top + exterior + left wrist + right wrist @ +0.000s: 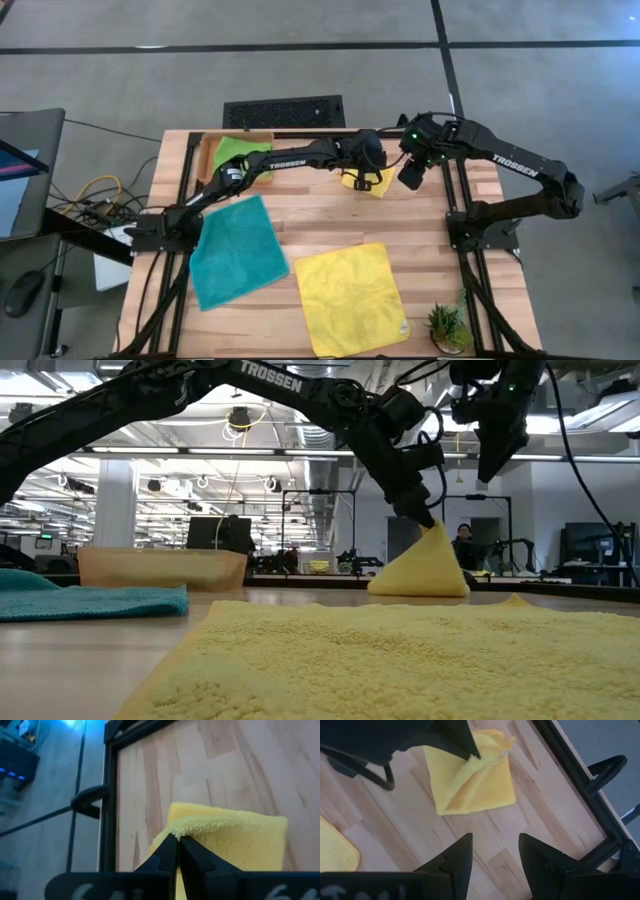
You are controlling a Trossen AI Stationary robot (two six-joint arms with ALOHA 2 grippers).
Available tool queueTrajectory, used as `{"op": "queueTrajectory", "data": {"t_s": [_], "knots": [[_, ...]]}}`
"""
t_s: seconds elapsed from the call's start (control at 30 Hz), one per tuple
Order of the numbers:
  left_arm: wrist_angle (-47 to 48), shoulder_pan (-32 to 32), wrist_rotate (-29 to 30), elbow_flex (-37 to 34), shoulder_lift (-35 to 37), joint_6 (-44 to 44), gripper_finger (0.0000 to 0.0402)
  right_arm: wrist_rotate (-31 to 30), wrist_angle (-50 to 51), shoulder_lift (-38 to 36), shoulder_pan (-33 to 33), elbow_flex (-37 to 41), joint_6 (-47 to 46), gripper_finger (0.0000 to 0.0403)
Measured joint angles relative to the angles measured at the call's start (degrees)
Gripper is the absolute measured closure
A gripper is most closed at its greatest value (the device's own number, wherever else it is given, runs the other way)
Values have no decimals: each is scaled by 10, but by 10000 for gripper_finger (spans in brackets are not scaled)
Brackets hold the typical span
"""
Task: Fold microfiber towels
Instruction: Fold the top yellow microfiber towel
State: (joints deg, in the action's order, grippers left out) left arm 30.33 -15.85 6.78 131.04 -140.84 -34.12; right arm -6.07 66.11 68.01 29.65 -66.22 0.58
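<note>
A folded yellow towel (372,184) lies at the table's far middle; my left gripper (362,176) is shut on it, pulling it into a peak (432,532). My right gripper (411,178) hovers open and empty just right of it, above the table. A second yellow towel (351,298) lies spread flat near the front. A teal towel (234,250) lies flat at the left. A lime green towel (240,152) rests in the orange tray (208,152) at the far left. My left gripper pinches a raised fold of the yellow towel (186,826) between its two fingertips, slanting down from above. The towel rises to a tent-like peak under the fingers (470,756), while its lower layers (485,795) stay on the table.
A small potted plant (447,326) stands at the front right corner. Black frame rails (458,200) run along the table's right and left sides. Bare wood lies between the towels.
</note>
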Motion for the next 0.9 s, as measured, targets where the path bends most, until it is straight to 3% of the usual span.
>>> {"op": "queueTrajectory", "data": {"t_s": [0.13, 0.4, 0.9], "knots": [[-3, -5, -19, 0, 0, 16, 401, 0, 1, -3, 0, 0, 0, 220], [-3, -7, 6, 0, 1, 53, 393, 0, 2, -6, 0, 0, 0, 220], [-3, -6, 2, 0, 1, 82, 272, 0, 2, -7, 0, 0, 0, 220]]}}
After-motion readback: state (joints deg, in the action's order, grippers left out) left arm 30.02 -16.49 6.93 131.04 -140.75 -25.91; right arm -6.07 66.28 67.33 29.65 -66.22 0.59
